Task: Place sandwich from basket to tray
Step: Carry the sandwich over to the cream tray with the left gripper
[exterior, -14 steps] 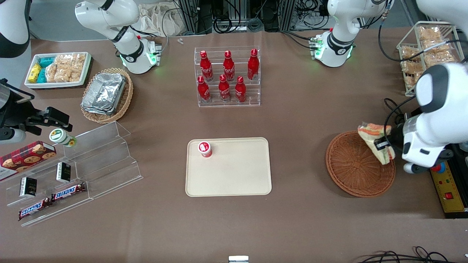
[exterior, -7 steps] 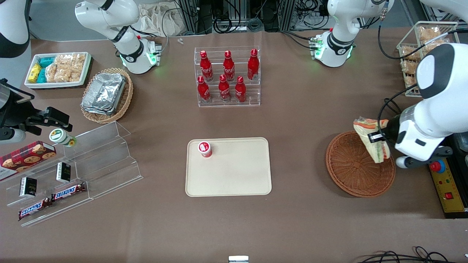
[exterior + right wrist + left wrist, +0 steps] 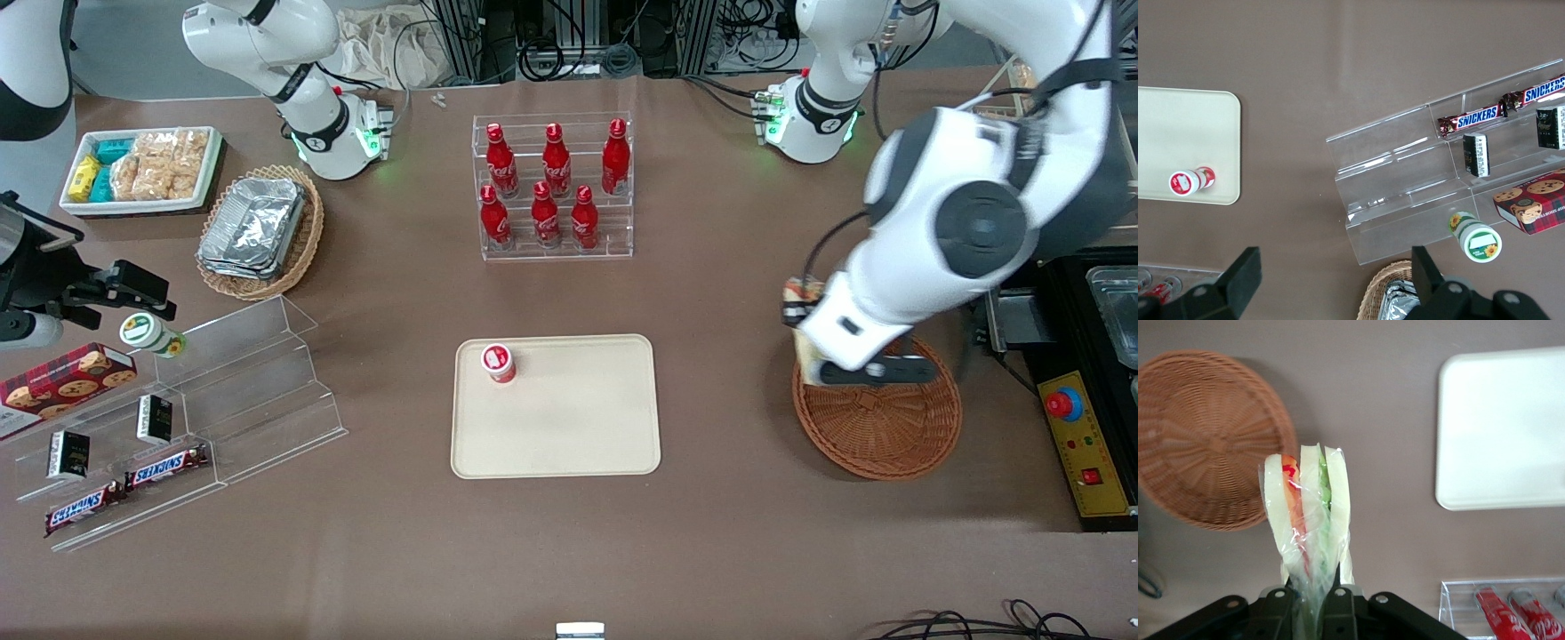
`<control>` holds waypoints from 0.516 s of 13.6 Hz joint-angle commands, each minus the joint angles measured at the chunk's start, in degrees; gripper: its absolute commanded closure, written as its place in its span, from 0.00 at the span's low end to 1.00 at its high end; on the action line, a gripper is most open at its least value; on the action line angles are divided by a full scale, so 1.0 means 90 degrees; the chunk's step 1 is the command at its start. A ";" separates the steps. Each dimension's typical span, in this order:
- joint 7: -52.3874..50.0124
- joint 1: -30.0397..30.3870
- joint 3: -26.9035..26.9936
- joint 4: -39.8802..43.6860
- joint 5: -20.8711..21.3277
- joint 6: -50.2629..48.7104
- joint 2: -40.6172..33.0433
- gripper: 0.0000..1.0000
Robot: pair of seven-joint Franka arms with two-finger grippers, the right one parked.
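Wrist view: claw (image 3: 1313,607) grips the sandwich (image 3: 1308,520) aloft beside the basket (image 3: 1205,437)

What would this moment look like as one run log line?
phase: carrying | gripper: shut on sandwich, lifted beside basket | basket: empty | tray: holds one small red cup

Six red bottles (image 3: 547,187), two Snickers bars (image 3: 124,489) — one sandwich (image 3: 1308,520), gripper (image 3: 1313,613) over table.

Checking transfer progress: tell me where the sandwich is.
The sandwich is clamped in the gripper, lifted above the table beside the basket, not yet over the tray.
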 commanded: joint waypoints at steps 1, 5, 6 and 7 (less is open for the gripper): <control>0.0119 -0.0542 0.0002 0.0776 0.0104 0.0128 0.0784 1.00; -0.0416 -0.1169 0.0012 0.0797 0.0094 0.1571 0.1507 1.00; -0.0466 -0.1198 0.0003 0.0797 0.0075 0.1913 0.1732 1.00; -0.0457 -0.1363 0.0002 0.0797 0.0113 0.2246 0.1927 1.00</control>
